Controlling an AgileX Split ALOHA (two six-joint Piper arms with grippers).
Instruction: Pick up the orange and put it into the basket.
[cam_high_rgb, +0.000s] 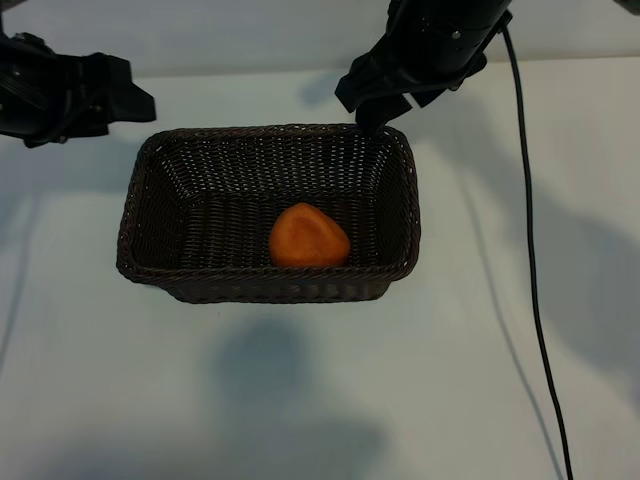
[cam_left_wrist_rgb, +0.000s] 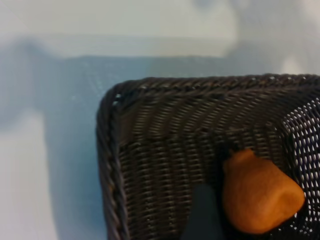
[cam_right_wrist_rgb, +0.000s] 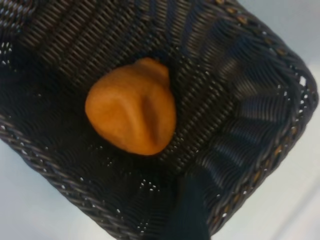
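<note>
One orange (cam_high_rgb: 309, 236) lies in the basket (cam_high_rgb: 150, 190); the task looks done.
Both grippers hold nothing, fingers released: left gripper (cam_high_rgb: 125, 100) at upper left, right gripper (cam_high_rgb: 375, 100) above the basket's far rim; only withdrawal seems left.
</note>
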